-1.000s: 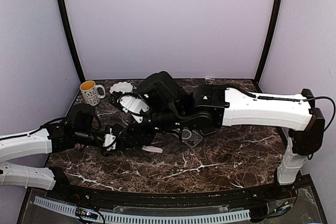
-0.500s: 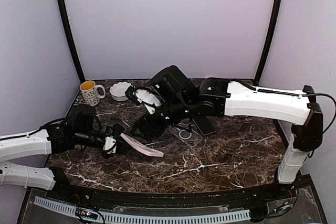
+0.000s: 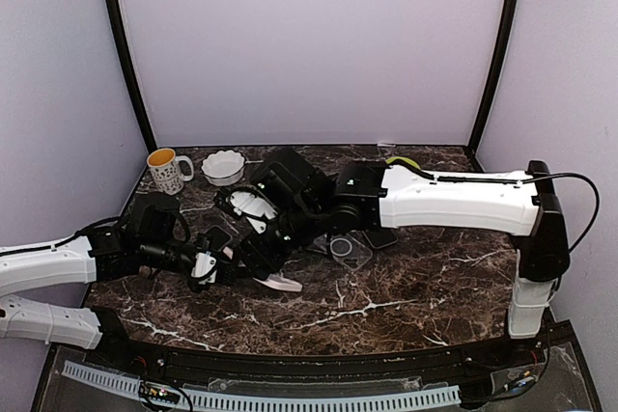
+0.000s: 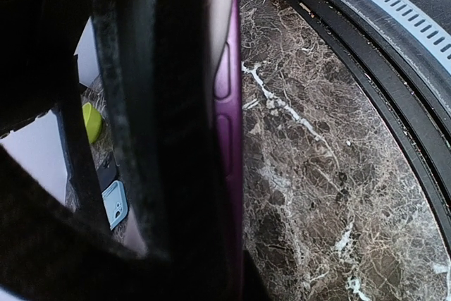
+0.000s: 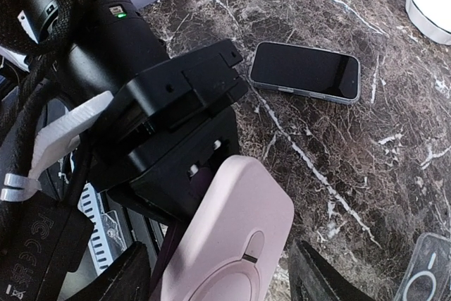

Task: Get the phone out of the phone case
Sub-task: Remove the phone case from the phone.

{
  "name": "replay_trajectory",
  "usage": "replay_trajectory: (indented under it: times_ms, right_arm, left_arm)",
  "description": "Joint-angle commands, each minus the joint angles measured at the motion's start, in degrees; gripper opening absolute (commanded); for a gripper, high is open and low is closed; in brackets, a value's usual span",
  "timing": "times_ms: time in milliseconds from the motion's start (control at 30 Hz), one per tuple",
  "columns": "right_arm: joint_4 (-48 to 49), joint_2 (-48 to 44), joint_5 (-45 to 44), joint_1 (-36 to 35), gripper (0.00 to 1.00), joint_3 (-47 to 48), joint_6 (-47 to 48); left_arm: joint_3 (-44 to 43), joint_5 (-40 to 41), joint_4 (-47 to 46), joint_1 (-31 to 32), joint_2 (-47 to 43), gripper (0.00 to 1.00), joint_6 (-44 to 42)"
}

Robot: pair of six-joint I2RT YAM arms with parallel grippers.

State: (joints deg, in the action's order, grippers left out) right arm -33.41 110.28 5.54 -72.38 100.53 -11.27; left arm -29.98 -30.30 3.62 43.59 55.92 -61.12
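Observation:
The pink phone case (image 5: 232,244) is held well above the marble, tilted down toward its free end, back side up. Its free end (image 3: 282,283) pokes out below the arms in the top view. My left gripper (image 3: 209,265) is shut on the case's near end. In the left wrist view, the case's purple side edge (image 4: 229,139) with its button bumps runs along my black finger (image 4: 169,103). My right gripper (image 5: 222,276) straddles the case's other end, a finger on each long side and a gap still showing on the right. The phone inside is hidden by the case.
A loose dark phone (image 5: 304,70) lies on the marble beyond the case. A clear case (image 3: 348,250) and another dark phone (image 3: 382,236) sit under the right arm. A mug (image 3: 166,170) and white bowl (image 3: 223,166) stand at the back left.
My right gripper swung up off the case, then came back down over its free end with the jaws narrowing. The left gripper kept its hold; the case tilted and settled lower.

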Motion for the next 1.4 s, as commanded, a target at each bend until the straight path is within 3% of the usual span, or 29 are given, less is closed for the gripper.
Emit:
replay_trajectory:
  times_ms: [0,300,633,867,1133,1367]
  right_arm:
    - [0.3,1.2,-3.5,-0.3,0.63,1.5,0.8]
    - [-5.0,2.3,-5.3,-1.0,0.45,2.2,3.0]
    - [-10.3,3.8,-14.2,-1.6,0.27,3.0,3.1]
    - [-8.7,1.3,-15.0,-1.5,0.11,-0.4,2.5]
    - [-6.9,-1.4,-15.6,-0.6,0.0,-4.1,2.3]
    - [-5.6,-3.6,-17.3,0.9,0.0,-6.8,1.9]
  left_arm:
    - [-2.2,-1.2,-1.8,0.4,-0.7,0.0,-0.2]
    - [-2.2,2.3,-2.7,0.4,-1.0,0.0,0.2]
    - [-1.8,4.5,-3.4,0.4,-1.9,0.0,0.0]
    - [-1.6,4.5,-3.4,0.4,-1.9,0.0,-0.1]
    - [-1.4,4.6,-3.4,0.4,-2.4,0.0,-0.5]
    - [-1.2,3.7,-3.4,0.4,-2.6,0.0,-0.8]
